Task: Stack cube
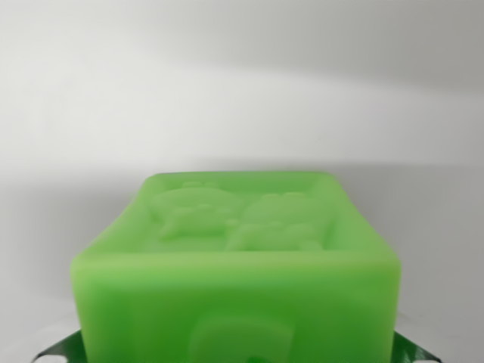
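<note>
One green cube, close under the wrist camera

A single green cube (238, 280) fills the lower middle of the wrist view, with raised figures moulded into its top face and a relief on its near side; dark green slivers (64, 349) peek out at both bottom corners; beyond lies a plain pale worktop (68, 197) and blurred white backdrop; those slivers are the claw's fingertips, one on each side of the cube

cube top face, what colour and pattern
Bright green cube, its top face embossed with raised figures, seen in the wrist view.
</note>
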Motion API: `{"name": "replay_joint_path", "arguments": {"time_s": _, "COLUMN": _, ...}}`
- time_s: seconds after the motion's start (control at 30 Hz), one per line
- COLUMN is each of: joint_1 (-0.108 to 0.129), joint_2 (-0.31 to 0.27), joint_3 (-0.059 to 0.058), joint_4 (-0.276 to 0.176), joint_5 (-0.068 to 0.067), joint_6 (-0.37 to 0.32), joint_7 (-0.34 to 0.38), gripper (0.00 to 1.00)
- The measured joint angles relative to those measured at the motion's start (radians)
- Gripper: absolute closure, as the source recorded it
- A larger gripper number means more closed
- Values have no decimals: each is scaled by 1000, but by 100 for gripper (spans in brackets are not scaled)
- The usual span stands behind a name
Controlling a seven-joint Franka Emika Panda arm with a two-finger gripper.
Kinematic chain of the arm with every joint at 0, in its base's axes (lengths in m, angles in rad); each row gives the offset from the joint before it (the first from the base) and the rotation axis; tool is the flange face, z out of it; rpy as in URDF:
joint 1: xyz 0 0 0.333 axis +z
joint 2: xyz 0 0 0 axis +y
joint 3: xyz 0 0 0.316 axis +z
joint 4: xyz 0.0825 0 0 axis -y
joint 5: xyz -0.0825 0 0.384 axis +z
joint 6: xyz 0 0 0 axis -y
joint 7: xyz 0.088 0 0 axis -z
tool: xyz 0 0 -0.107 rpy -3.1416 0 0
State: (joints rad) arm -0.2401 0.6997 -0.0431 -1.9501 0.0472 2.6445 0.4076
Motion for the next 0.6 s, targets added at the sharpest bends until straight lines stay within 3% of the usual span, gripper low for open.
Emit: {"name": "replay_joint_path", "arguments": {"time_s": 0.6, "joint_1": 0, "joint_2": -35, "joint_3": -1, "joint_4": -11, "joint_5": 0, "joint_6": -20, "joint_7": 0, "gripper": 100}}
